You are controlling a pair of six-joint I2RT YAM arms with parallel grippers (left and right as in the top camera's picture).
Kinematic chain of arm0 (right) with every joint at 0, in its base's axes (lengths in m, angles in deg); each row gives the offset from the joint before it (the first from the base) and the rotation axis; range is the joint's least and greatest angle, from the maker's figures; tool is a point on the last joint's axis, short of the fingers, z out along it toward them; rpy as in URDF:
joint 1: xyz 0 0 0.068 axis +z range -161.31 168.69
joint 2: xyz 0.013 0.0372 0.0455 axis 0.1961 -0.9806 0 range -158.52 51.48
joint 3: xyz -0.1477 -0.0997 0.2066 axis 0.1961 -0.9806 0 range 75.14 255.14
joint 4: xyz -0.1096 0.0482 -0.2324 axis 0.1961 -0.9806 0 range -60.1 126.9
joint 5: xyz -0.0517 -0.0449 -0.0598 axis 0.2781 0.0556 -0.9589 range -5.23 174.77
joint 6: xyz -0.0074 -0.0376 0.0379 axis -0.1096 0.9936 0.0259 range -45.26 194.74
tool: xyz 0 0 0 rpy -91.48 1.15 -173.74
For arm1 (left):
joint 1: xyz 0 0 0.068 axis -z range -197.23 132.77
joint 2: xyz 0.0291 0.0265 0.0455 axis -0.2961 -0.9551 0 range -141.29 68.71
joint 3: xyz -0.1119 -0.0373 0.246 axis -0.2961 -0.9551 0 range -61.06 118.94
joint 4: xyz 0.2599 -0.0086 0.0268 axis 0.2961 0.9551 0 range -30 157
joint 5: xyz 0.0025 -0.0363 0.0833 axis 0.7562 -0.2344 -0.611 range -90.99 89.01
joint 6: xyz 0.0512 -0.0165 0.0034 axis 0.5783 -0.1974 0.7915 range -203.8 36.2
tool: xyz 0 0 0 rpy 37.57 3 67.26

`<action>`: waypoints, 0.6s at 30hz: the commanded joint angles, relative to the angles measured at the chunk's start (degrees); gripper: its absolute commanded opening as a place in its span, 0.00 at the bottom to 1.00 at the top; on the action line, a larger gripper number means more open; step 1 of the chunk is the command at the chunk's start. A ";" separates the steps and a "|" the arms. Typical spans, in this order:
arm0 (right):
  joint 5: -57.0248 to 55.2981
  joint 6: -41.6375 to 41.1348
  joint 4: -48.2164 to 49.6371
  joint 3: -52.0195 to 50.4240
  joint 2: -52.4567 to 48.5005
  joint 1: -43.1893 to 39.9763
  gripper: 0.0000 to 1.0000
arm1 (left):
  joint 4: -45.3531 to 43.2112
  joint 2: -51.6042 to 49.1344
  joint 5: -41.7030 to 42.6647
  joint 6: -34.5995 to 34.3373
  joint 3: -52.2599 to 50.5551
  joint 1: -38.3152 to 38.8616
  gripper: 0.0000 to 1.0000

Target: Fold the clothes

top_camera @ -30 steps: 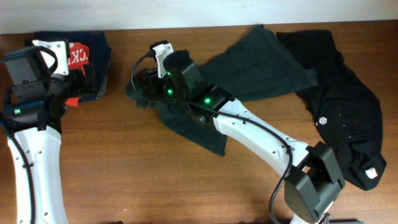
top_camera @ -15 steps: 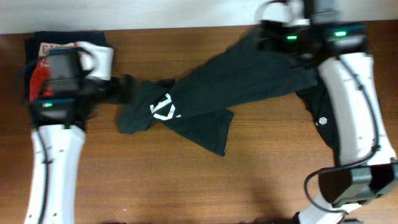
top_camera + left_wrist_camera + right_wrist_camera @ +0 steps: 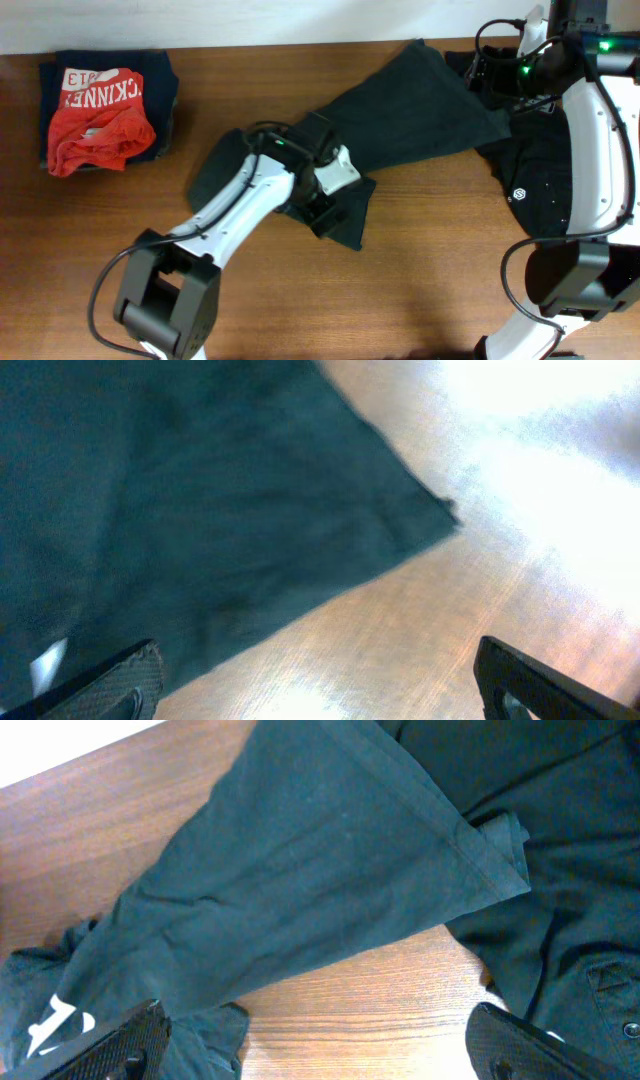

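Observation:
A dark green shirt (image 3: 420, 115) lies spread diagonally across the middle of the table. My left gripper (image 3: 325, 210) hovers open over its lower hem, with nothing between the fingers. In the left wrist view (image 3: 320, 695) the green cloth (image 3: 200, 510) fills the upper left, with bare wood under the jaws. My right gripper (image 3: 490, 75) stands open above the shirt's far right corner and holds nothing (image 3: 320, 1050). The right wrist view shows the green shirt (image 3: 300, 870) with white lettering (image 3: 55, 1020). A black shirt (image 3: 560, 170) with a small round logo (image 3: 519, 195) lies crumpled at the right.
A folded dark stack (image 3: 160, 80) topped by a red garment (image 3: 100, 115) sits at the back left. The black shirt's white tag (image 3: 598, 280) is hidden by my right arm. Bare wooden table (image 3: 400, 300) runs along the front.
My left arm has swung from the folded stack at the back left to over the green shirt's lower middle, covering the white lettering. My right arm has moved far right at the back.

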 commanded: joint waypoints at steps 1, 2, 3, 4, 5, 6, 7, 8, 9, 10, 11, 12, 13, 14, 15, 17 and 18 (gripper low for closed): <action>0.74 0.66 -0.39 0.09 -1.66 -0.20 0.99 | 0.66 -1.03 0.87 4.61 0.07 3.65 0.99; 0.74 0.63 -0.52 0.07 -1.81 -0.20 0.99 | 0.39 -1.55 0.85 4.83 0.07 4.42 0.99; 0.72 0.66 -0.66 -0.04 -1.86 -0.20 0.99 | 0.00 -2.19 0.85 4.79 0.07 4.81 0.99; 0.72 0.68 -0.81 -0.04 -1.88 -0.20 0.99 | -0.24 -2.69 0.87 4.74 0.07 5.25 0.99; 0.72 0.68 -0.90 -0.04 -1.90 -0.20 0.99 | -0.33 -3.32 0.87 4.72 0.07 5.55 0.99; 0.72 0.68 -1.05 -0.04 -1.90 -0.20 0.99 | -0.26 -4.37 0.81 4.15 0.07 6.16 0.99; 0.68 0.70 -1.09 -0.04 -1.90 -0.22 0.99 | -0.17 -5.20 0.79 2.84 0.07 6.54 0.99; 0.68 0.94 -1.11 -0.04 -1.90 -0.20 0.99 | -0.02 -5.66 0.57 1.44 0.07 6.73 0.99; 0.61 1.29 -1.09 -0.04 -1.90 -0.20 0.99 | 0.20 -6.25 0.37 -0.66 0.07 7.02 0.99; 0.35 1.27 -1.11 -0.04 -1.90 -0.20 0.99 | 0.22 -6.69 0.42 -2.78 0.07 7.17 0.99; 0.00 1.27 -1.11 -0.04 -1.90 -0.20 0.99 | 0.20 -6.78 0.39 -4.22 0.07 7.30 0.99; -0.42 1.27 -1.14 -0.04 -1.90 -0.20 0.99 | -0.26 -6.80 0.33 -5.75 0.07 7.41 0.98; -0.63 1.27 -1.27 -0.07 -1.90 -0.20 0.99 | -1.01 -6.80 0.33 -7.74 0.07 7.48 0.95; -0.63 1.27 -1.31 -0.07 -1.90 -0.20 0.99 | -2.29 -6.80 0.15 -10.32 0.07 7.63 0.92; -0.74 1.27 -1.40 -0.07 -1.90 -0.20 0.99 | -4.00 -6.91 -0.11 -13.25 0.07 7.98 0.90; -0.81 1.29 -1.60 -0.07 -1.90 -0.20 0.99 | -6.45 -7.02 -2.51 -19.67 0.07 8.74 0.79; -0.81 1.29 -1.75 -0.07 -1.90 -0.20 0.99 | -7.67 -7.19 -3.61 -22.40 0.07 9.53 0.75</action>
